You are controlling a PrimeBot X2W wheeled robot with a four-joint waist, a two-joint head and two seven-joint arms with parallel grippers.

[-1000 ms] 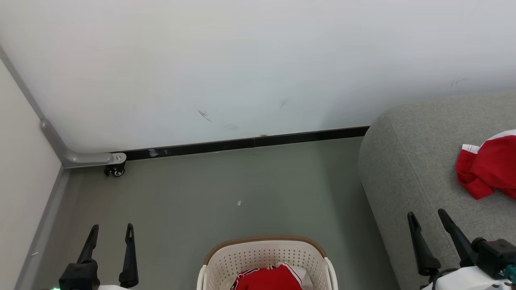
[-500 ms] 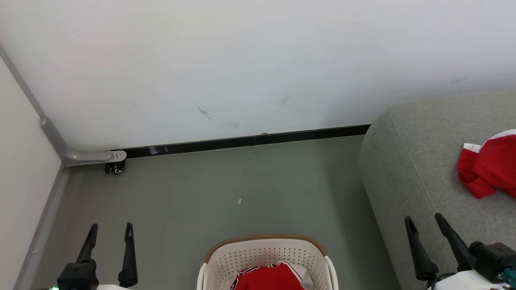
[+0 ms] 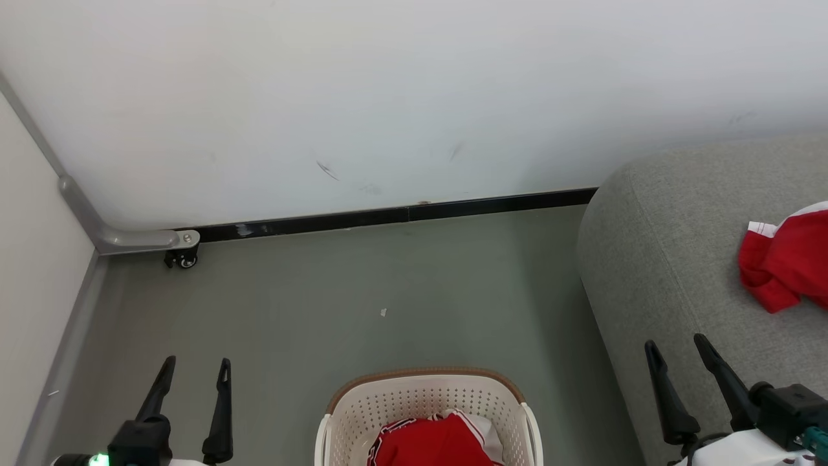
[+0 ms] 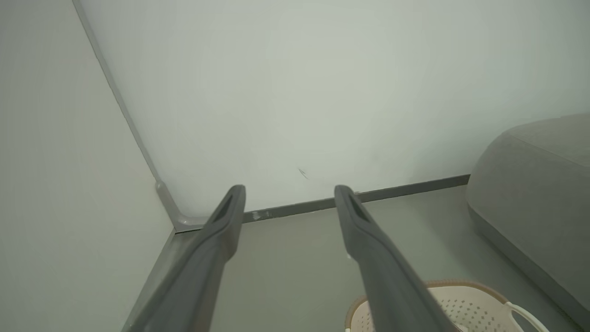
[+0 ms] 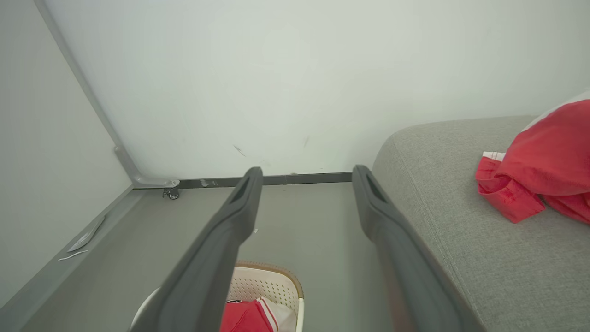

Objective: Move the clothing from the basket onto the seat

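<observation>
Both spread wide and empty, my left claw and right claw flank the cream perforated plastic basket holding red-and-white fabric clothing.

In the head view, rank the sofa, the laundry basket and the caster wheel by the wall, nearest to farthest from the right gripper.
1. Sofa: at the right, close by the right gripper.
2. Basket: on the floor, to its left.
3. Caster wheel: far left, at the wall's foot.
</observation>
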